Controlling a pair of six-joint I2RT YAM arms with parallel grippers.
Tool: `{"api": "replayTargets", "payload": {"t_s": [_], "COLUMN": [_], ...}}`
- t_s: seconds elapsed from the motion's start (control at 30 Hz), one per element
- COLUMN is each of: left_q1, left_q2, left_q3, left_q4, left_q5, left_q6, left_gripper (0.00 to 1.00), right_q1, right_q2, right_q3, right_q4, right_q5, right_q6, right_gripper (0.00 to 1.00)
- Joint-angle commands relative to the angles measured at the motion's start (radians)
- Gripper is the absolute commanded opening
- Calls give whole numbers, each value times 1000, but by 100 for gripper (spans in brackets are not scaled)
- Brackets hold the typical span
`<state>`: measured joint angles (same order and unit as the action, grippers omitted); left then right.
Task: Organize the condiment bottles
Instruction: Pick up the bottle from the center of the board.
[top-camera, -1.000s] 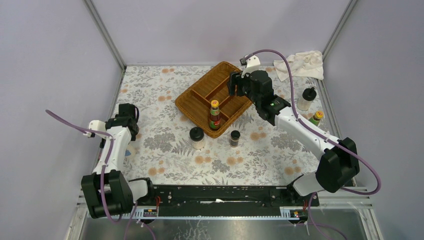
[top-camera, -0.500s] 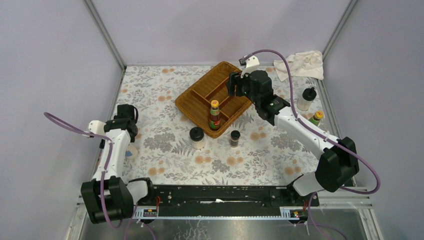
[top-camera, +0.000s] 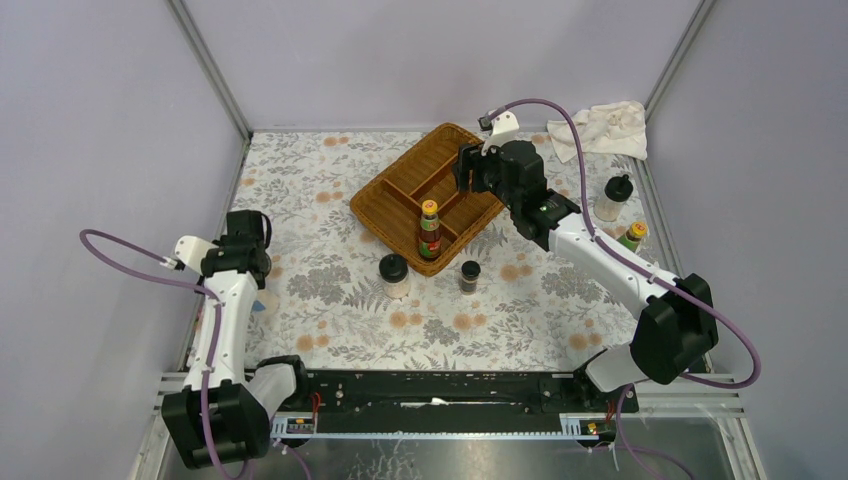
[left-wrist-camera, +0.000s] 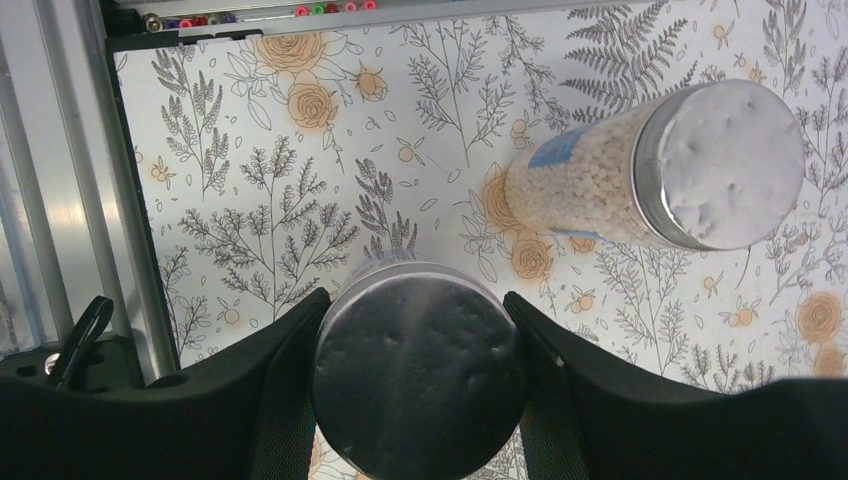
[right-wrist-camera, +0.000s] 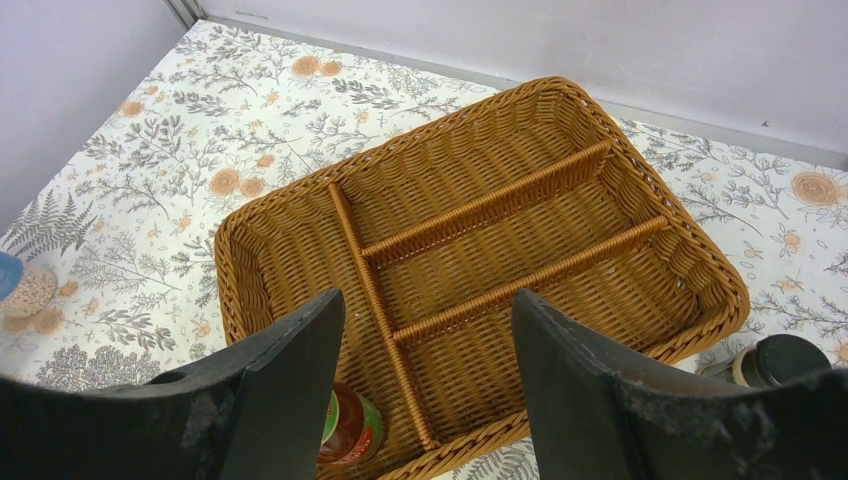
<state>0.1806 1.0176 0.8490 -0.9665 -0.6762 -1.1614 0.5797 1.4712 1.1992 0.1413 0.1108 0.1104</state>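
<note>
In the left wrist view my left gripper (left-wrist-camera: 418, 385) is shut on a white shaker's metal lid (left-wrist-camera: 418, 380), with a finger pressed on each side. A second white, blue-labelled shaker (left-wrist-camera: 660, 165) stands just beyond it. In the top view this gripper (top-camera: 246, 262) is at the left table edge and hides most of both shakers. My right gripper (top-camera: 468, 176) hangs open and empty over the wicker tray (top-camera: 385, 190). A red-labelled, yellow-capped sauce bottle (top-camera: 430, 230) stands in the tray's near compartment, and also shows in the right wrist view (right-wrist-camera: 350, 430) under my open right gripper (right-wrist-camera: 430, 400).
A black-lidded jar (top-camera: 394, 275) and a small dark spice jar (top-camera: 469, 276) stand in front of the tray. At the right edge are another black-lidded jar (top-camera: 612, 198) and a second yellow-capped sauce bottle (top-camera: 631, 236). A white cloth (top-camera: 612, 125) lies back right.
My left arm has swung its wrist a little leftward and toward the near edge over the shakers. The right arm and the bottles have not moved.
</note>
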Motion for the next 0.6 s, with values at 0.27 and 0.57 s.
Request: {"api": "replayTargets", "payload": {"t_s": [0.27,0.57], "left_q1": [-24,-120], "left_q2": [-34,-56], "left_q3": [42,56], "left_q4": [53,54], "left_q5": [63,14], "left_q6": [186,225], "left_gripper": [0,0], "right_q1": [-6,-5], "right_q2": [-26,-34], "right_q3": [8,8], "right_q4": [37,38], "right_q5": [-16,-23], "right_q6": [13,18], "right_gripper": [69,69]}}
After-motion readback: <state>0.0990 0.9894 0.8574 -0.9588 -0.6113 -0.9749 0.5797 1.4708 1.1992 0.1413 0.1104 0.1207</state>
